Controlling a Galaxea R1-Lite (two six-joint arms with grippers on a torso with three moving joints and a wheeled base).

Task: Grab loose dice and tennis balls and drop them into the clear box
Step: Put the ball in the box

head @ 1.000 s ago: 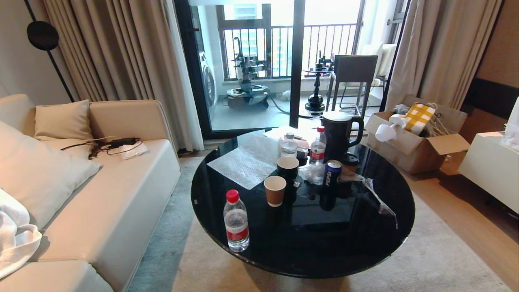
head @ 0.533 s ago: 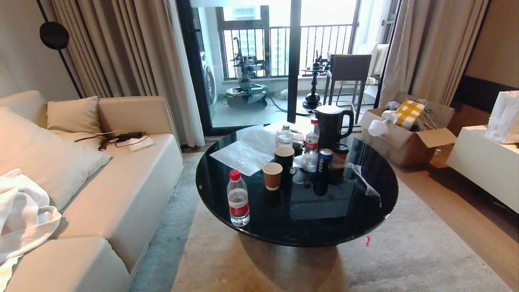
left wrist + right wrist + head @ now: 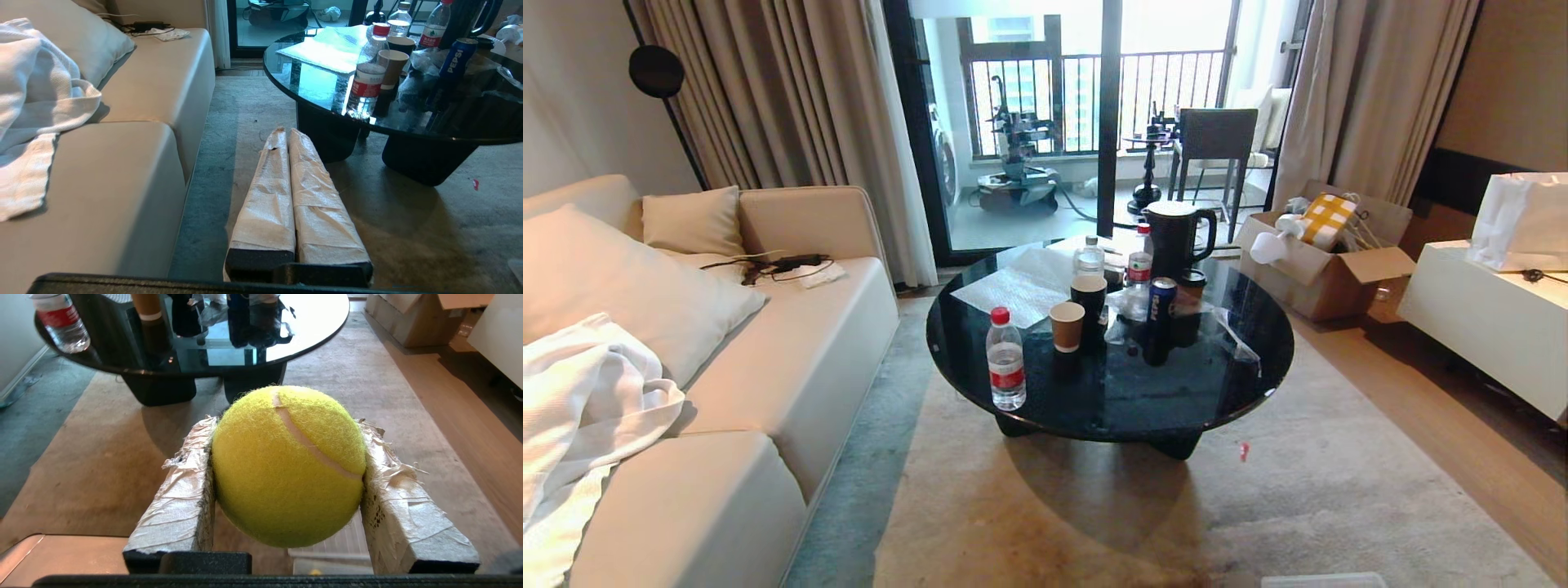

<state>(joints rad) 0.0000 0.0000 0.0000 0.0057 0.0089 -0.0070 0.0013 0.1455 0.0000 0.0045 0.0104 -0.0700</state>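
**Ball in the right gripper, box not reached yet**

In the head view neither arm shows. The round black table [image 3: 1111, 359] stands in the middle of the rug, with a sofa [image 3: 768, 343] beside it on one side and a cardboard box [image 3: 1327, 269] beyond it on the other. On the rug on the near side of the table, at the very edge of this view, there is a pale translucent strip [image 3: 1323, 580]; it may be the clear box or its lid, I cannot tell which. A small red thing [image 3: 1243, 451] lies on the rug just beside the table's foot.

In the left wrist view the left gripper [image 3: 286, 134] hangs high over the rug on the near side of the table, its two taped fingers pressed together with nothing between them.

In the right wrist view the right gripper [image 3: 286, 428] is also on the near side of the table, above the rug. Its fingers [image 3: 184, 486] are clamped on a tennis ball [image 3: 288, 465] from both sides. Under the ball a ribbed translucent surface [image 3: 343, 543] shows partly.

I judge the step is carrying: the ball is picked and must go into the box. The next move calls for finding the box's open top, bringing the ball over it, and only then letting the fingers part.
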